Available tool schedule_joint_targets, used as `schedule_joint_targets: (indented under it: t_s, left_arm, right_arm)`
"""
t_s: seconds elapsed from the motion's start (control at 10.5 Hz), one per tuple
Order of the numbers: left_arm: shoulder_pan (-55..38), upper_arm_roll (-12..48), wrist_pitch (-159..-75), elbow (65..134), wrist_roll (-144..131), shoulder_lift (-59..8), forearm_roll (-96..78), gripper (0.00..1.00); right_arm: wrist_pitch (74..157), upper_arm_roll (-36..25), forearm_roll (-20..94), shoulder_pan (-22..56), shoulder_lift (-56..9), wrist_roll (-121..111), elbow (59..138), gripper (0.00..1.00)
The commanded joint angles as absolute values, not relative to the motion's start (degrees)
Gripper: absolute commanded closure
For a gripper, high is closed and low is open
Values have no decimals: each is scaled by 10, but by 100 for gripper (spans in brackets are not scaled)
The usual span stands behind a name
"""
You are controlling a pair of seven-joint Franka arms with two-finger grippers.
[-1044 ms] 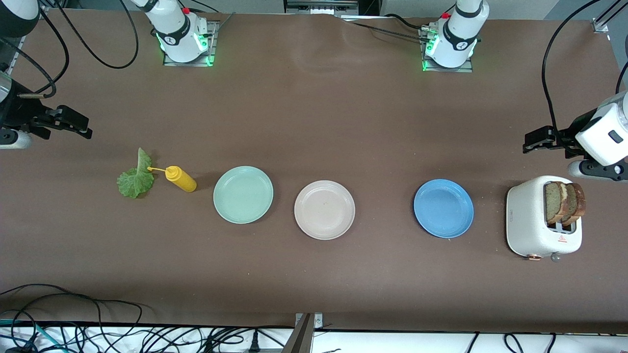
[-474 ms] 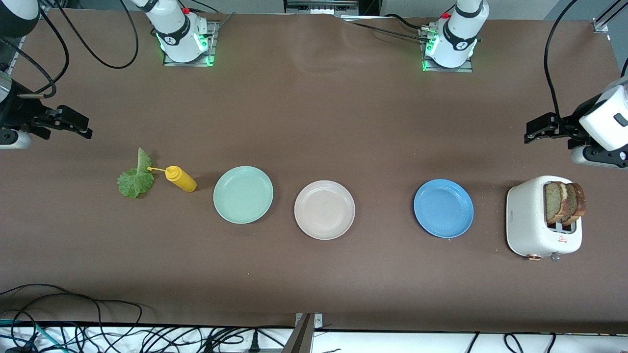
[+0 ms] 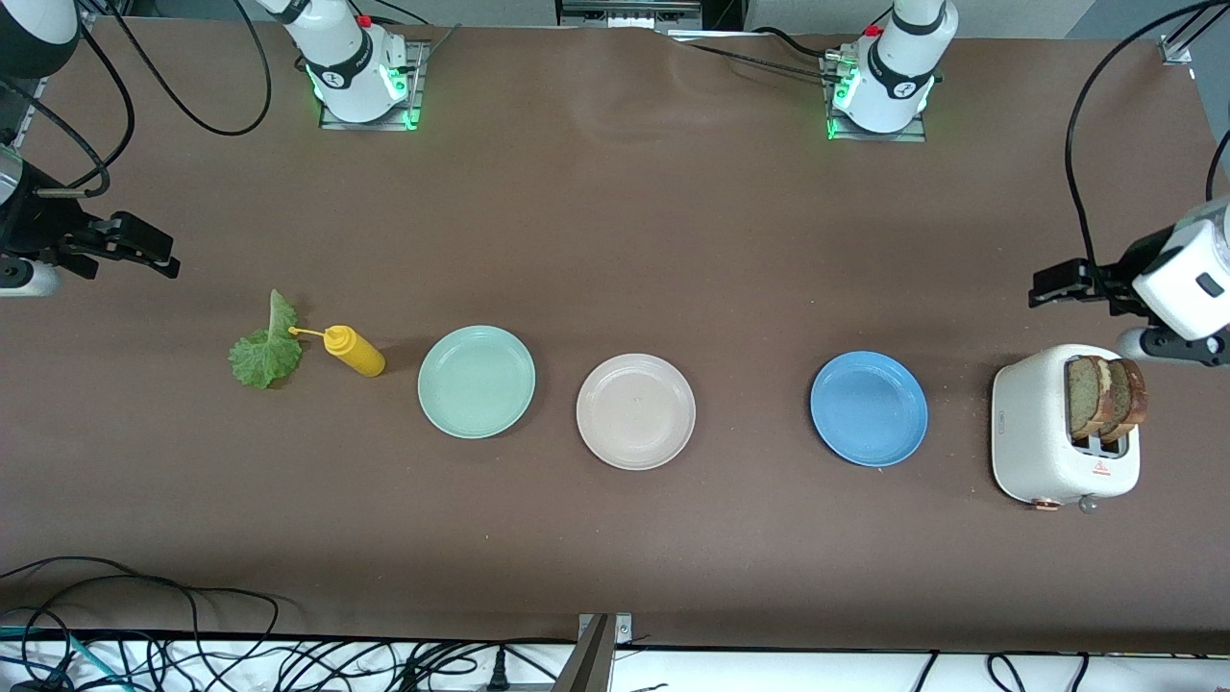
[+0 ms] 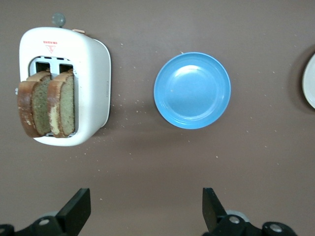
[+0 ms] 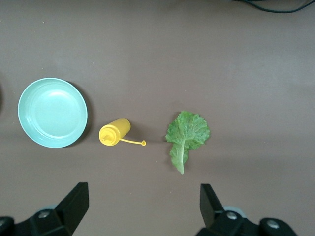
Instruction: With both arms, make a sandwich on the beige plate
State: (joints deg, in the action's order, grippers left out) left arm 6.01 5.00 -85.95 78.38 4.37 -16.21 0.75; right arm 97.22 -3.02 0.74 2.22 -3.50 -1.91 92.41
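1. Front view. The beige plate [image 3: 635,411] lies empty near the middle of the tabletop [image 3: 615,240], between a mint-green plate [image 3: 476,382] toward the right arm's end and a blue plate [image 3: 869,408] toward the left arm's end. The lettuce leaf [image 3: 265,348] lies flat near the right arm's end, with a yellow squeeze bottle [image 3: 354,350] standing upright just beside it, between leaf and mint-green plate. Two bread slices [image 3: 1105,395] stand upright in the slots of a white toaster [image 3: 1043,428] near the left arm's end. The right gripper [image 3: 154,249] hangs over bare tabletop at its own end; the left gripper [image 3: 1055,284] hangs over bare tabletop close to the toaster.

2. Left wrist view. The left gripper [image 4: 145,211] has its fingers spread wide and holds nothing. Below it appear the toaster [image 4: 93,83] with both bread slices [image 4: 47,102], the blue plate [image 4: 192,90] and a sliver of the beige plate [image 4: 310,81].

3. Right wrist view. The right gripper [image 5: 142,206] likewise has its fingers spread and empty. Below it are the lettuce leaf [image 5: 187,136], the yellow squeeze bottle [image 5: 114,132] and the mint-green plate [image 5: 52,112], each apart from the others.
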Motion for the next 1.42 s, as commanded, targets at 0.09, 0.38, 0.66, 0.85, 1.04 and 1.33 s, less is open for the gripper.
schedule_joint_targets:
  t_s: [0.09,0.38,0.66,0.85,1.04,1.33]
  left_arm:
    - [87,49,-905,783,54,-190,6,0]
    - [90,49,-929,782,56,-219,53,0]
    - [90,50,-949,782,56,-242,89,0]
    - [90,49,-969,782,86,-259,109,0]
    - [95,47,-994,782,95,-278,111,0]
    - [99,47,-1011,782,94,-294,139,0]
  right_arm:
    - [970,-28,4,18,-38,-16,912,0]
    - [965,-31,4,17,-33,-17,912,0]
    - [965,-31,10,17,-33,-16,912,0]
    - [962,-31,10,17,-31,-13,912,0]
    - [955,-31,10,17,-31,-14,912,0]
    - [955,-32,10,17,-31,-14,912,0]
